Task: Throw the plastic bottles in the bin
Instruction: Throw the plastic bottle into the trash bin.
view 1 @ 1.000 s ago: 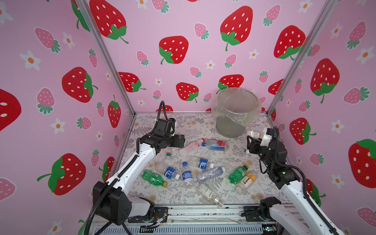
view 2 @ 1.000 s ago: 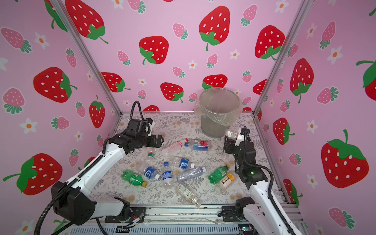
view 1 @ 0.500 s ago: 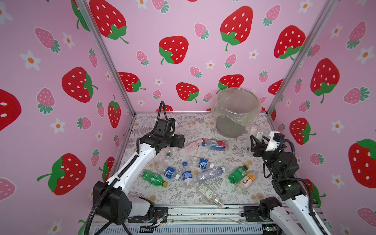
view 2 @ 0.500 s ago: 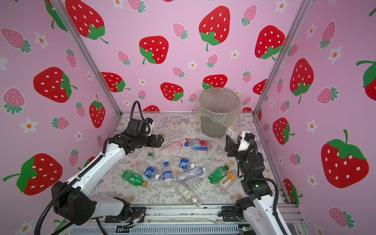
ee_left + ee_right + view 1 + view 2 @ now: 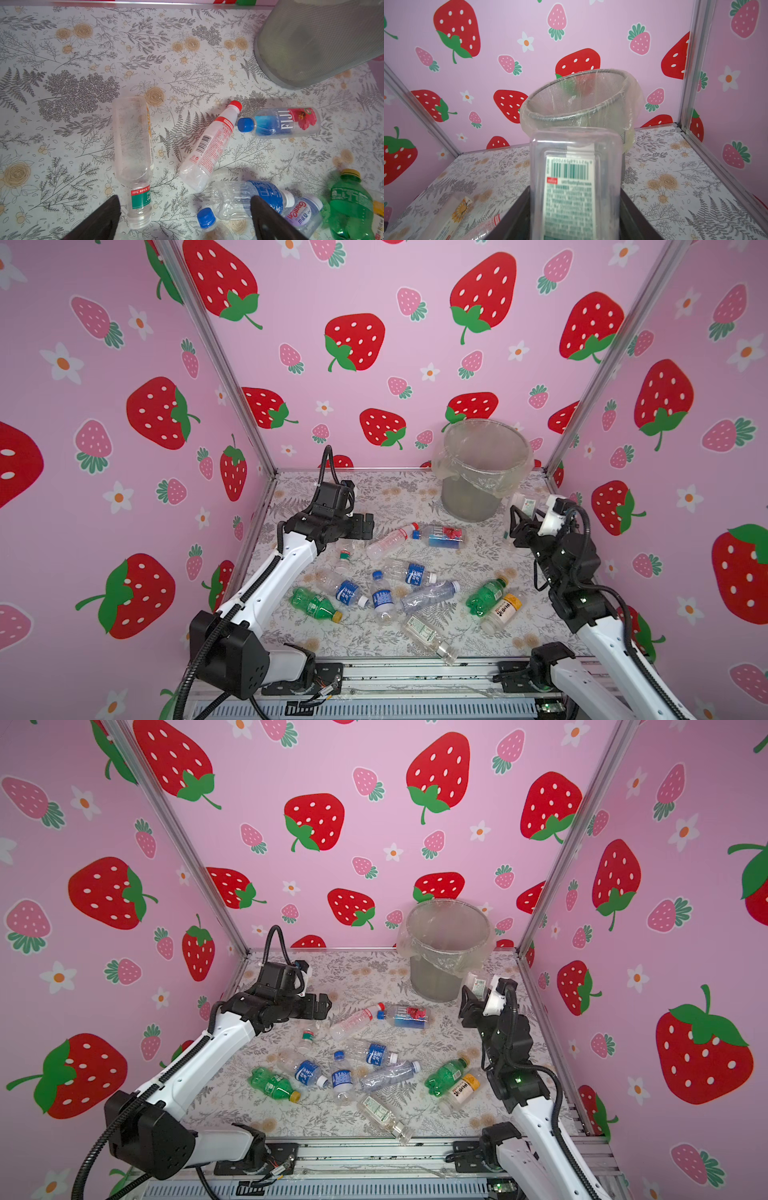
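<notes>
In both top views our right gripper point(image 5: 518, 519) is clamped on a clear bottle point(image 5: 524, 504) just beside the bin point(image 5: 468, 502), seemingly below its rim; let go here, it would likely fall to the table. In the left wrist view our left gripper point(image 5: 182, 220) stands wide apart over loose bottles point(image 5: 209, 145) near the bin. In the right wrist view the liner point(image 5: 631, 116) overhangs the rim, where the bottle could snag.

"FIJI" on blue-cap btl point(image 5: 280, 122)
</notes>
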